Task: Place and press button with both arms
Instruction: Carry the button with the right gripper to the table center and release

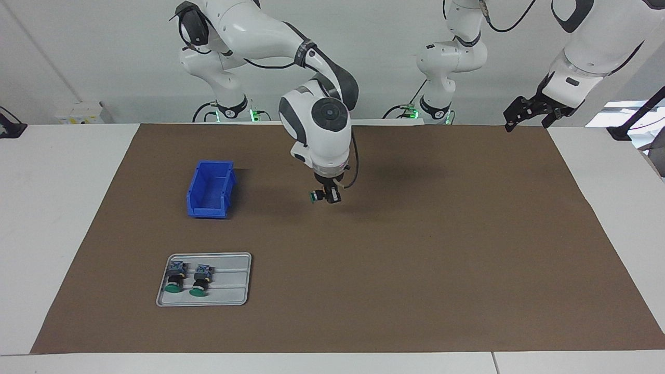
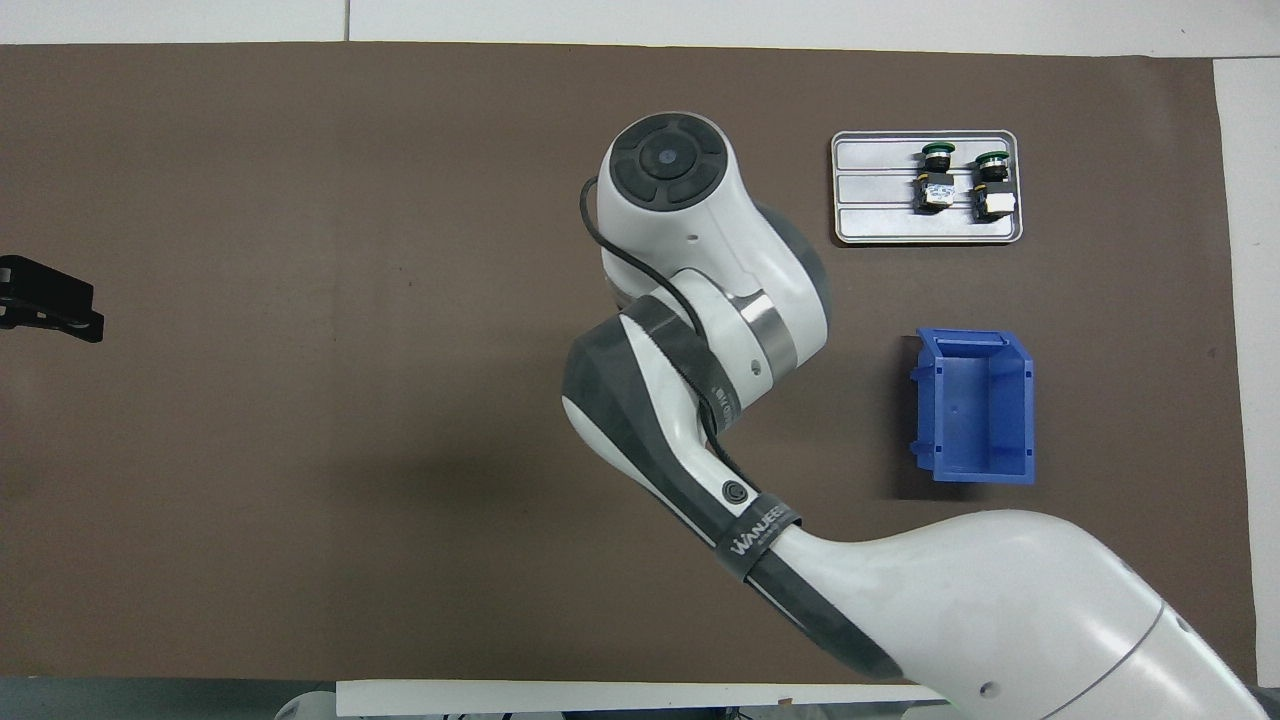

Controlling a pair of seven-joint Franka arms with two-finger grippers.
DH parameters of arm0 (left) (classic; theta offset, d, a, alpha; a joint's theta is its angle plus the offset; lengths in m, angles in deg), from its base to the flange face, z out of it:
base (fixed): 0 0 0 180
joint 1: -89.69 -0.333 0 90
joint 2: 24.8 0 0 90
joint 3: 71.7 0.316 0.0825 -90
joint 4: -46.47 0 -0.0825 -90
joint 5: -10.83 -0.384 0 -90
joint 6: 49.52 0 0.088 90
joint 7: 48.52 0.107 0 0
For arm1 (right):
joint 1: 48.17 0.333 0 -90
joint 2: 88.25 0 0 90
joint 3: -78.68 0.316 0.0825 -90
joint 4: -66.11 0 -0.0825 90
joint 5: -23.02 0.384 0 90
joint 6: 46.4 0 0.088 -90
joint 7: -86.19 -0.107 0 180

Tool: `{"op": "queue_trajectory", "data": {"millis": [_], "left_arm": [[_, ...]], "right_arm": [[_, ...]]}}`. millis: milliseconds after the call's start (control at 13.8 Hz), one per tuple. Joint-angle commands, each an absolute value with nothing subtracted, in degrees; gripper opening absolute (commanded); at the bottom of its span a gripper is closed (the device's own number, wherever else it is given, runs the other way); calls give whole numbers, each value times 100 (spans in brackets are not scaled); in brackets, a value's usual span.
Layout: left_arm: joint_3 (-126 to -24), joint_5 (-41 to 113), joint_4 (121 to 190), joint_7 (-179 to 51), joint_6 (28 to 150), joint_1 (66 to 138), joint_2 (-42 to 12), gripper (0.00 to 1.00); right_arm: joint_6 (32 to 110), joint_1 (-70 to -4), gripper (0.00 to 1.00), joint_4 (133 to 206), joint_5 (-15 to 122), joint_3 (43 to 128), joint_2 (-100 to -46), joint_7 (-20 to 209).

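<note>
My right gripper (image 1: 329, 194) hangs low over the middle of the brown mat (image 1: 415, 234), shut on a button (image 1: 318, 197) that lies sideways with its green cap toward the right arm's end of the table. I cannot tell whether the button touches the mat. In the overhead view the right arm's wrist (image 2: 670, 190) hides both the gripper and this button. My left gripper (image 1: 530, 115) waits open and raised over the mat's edge at the left arm's end, and its black tips (image 2: 50, 300) show in the overhead view.
A grey tray (image 1: 228, 283) (image 2: 880, 185), far from the robots toward the right arm's end, holds two more green-capped buttons (image 1: 175, 276) (image 1: 200, 279). A blue open bin (image 1: 210, 189) (image 2: 975, 405) stands nearer to the robots than the tray.
</note>
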State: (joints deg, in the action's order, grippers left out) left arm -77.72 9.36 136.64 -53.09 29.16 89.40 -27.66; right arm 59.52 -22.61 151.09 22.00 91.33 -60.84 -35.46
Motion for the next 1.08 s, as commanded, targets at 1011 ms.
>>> {"op": "queue_trajectory", "data": {"millis": [1011], "left_arm": [[-7732, 960, 13831, -5335, 2870, 8925, -2937, 100]], "right_arm": [[8438, -1881, 10, 16761, 2232, 9151, -5995, -4530]]}}
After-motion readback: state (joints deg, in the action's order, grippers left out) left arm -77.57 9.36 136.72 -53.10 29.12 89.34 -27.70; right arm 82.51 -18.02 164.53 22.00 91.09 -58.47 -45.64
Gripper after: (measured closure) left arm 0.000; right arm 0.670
